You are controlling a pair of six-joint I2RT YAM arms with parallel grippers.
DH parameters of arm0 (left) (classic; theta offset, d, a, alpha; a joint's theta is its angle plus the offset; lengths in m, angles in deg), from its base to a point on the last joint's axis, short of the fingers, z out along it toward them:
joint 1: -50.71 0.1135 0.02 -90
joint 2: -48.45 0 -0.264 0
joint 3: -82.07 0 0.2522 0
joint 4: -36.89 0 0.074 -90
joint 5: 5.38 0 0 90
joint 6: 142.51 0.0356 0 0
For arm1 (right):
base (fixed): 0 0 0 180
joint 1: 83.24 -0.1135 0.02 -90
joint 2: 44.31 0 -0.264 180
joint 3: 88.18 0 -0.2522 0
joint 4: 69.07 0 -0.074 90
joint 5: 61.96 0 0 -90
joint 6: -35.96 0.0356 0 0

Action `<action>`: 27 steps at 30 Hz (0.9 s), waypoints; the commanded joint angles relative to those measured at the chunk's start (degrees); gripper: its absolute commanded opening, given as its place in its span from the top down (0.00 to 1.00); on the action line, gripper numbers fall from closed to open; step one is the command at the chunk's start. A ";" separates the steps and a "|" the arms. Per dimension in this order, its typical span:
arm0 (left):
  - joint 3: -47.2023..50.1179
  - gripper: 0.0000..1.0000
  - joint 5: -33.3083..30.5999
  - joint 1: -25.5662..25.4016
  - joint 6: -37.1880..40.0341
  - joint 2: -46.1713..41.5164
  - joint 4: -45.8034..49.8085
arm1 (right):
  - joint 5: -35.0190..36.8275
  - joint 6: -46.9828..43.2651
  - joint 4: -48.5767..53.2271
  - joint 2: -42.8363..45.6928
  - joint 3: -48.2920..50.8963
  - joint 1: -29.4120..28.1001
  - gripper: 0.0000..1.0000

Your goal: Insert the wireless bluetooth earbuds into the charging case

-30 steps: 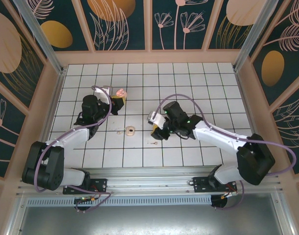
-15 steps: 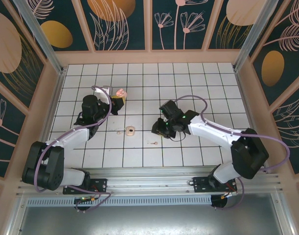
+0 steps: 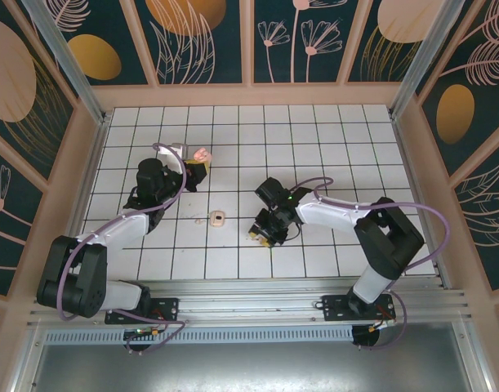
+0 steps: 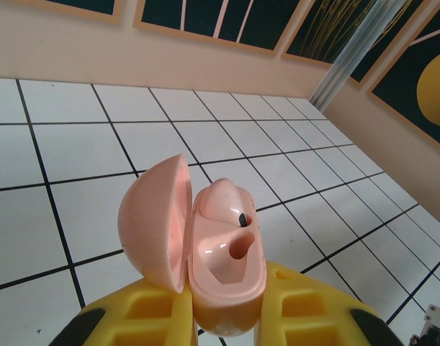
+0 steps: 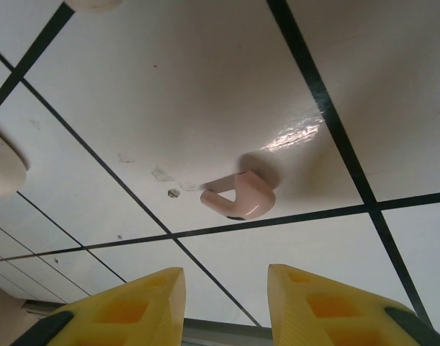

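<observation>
Pink earbud (image 5: 238, 196) lies loose on the tile (image 5: 169, 108), just ahead of my right gripper (image 5: 225, 295), jaws parted and empty. My left gripper (image 4: 227, 317) clamps the case (image 4: 220, 252), lid open. Next I'd lower, straddle the earbud and pinch gently.

The left arm (image 3: 110, 229) reaches toward the upper left of the top view, and the left gripper (image 3: 198, 161) has its yellow fingers clamped on the charging case (image 4: 220, 252). The right arm (image 3: 339, 216) stretches left to centre frame with its wrist bent down. The right gripper (image 3: 262, 235) has its jaws parted.
</observation>
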 commanded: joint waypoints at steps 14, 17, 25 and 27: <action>1.77 0.90 -0.01 -0.16 1.34 -0.80 -1.02 | -0.17 -0.80 2.10 -4.71 -2.98 1.49 0.63; 1.82 0.89 -0.02 -0.21 1.30 -0.78 -0.93 | -0.42 -1.38 1.86 -5.78 -3.58 1.68 0.63; 1.85 0.89 -0.30 -0.15 1.77 -0.98 -0.41 | -0.51 -2.96 2.56 -7.71 -3.97 1.85 0.66; 1.85 0.89 -0.36 -0.20 1.76 -1.05 -0.32 | -0.18 -3.36 2.79 -8.07 -4.14 1.85 0.67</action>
